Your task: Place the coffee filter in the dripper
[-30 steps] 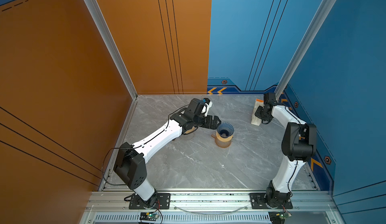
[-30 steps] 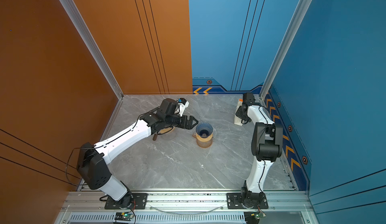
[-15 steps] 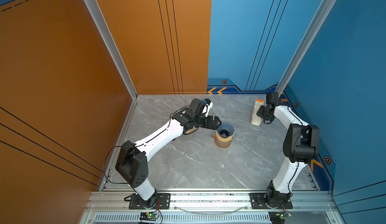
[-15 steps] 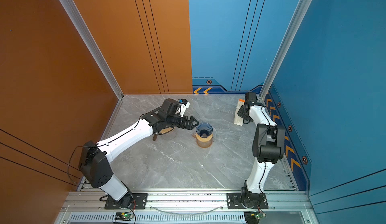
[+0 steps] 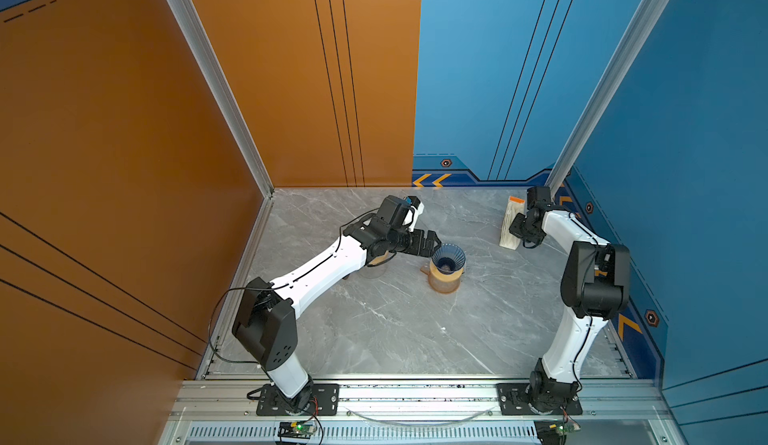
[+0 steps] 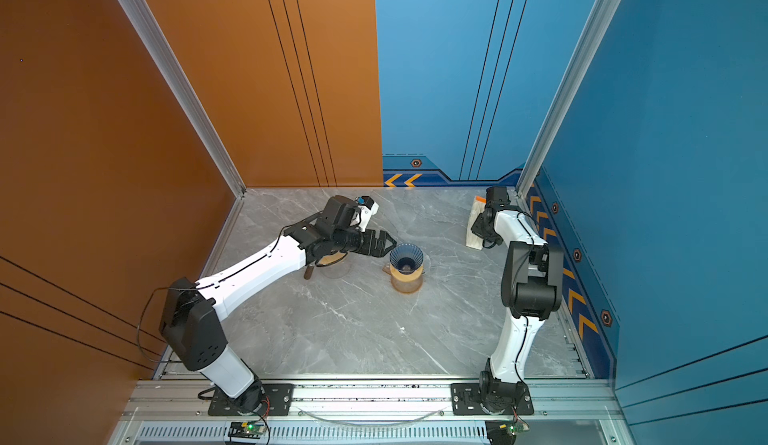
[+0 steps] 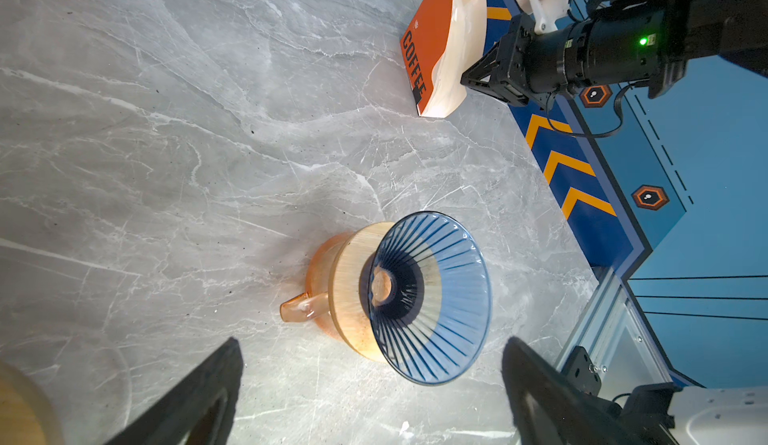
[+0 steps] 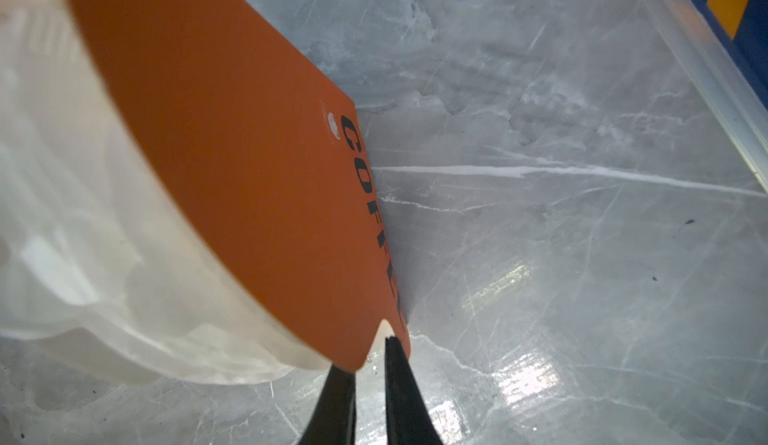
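Item: coffee filter pack (image 5: 512, 225), orange front and cloudy white side, upright at the far right of the marble table (image 5: 374, 318). Your right claw (image 8: 370, 360) is drawn nearly together against the pack's lower edge, though you cannot tell whether it nips anything. Well apart, mid-table: blue ribbed dripper (image 7: 432, 297) on a wooden collar over an amber server (image 7: 318, 289), your left claw (image 6: 390, 242) spread wide just beside its rim, and a glass vessel (image 6: 334, 268) half hidden under that arm. Legible: "COFFEE" in black on the orange panel; the filters inside show only as a white blur.
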Robot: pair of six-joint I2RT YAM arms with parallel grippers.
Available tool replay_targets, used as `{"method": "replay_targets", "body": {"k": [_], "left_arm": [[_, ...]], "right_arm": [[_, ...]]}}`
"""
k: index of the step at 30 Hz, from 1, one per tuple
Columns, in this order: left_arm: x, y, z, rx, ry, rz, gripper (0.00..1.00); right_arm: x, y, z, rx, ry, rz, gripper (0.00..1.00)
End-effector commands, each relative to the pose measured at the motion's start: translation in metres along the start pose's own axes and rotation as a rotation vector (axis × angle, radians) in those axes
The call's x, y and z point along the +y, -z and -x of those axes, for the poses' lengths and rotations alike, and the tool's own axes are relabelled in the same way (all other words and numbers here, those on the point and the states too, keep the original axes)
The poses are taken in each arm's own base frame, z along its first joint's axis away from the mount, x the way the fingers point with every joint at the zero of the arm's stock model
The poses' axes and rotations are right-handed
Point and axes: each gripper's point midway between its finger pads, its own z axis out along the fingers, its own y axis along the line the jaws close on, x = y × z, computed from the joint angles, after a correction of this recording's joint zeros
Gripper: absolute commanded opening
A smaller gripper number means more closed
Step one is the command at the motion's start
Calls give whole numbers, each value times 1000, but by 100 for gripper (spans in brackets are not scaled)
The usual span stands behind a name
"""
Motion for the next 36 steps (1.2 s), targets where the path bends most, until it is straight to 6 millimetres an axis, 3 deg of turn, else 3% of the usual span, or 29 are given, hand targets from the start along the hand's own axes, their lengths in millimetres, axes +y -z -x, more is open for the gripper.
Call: {"method": "replay_targets", "body": {"k": [1, 21, 36], "left_arm": [[-6, 2, 6, 0, 5, -23, 98], [-6, 0, 5, 6, 8, -24, 98], [-6, -2, 5, 9, 12, -27, 98]], "right_arm": [[4, -1, 1, 12, 17, 9, 13], [11, -4, 2, 21, 18, 30, 17], [7, -9, 1, 24, 18, 12, 11]]}}
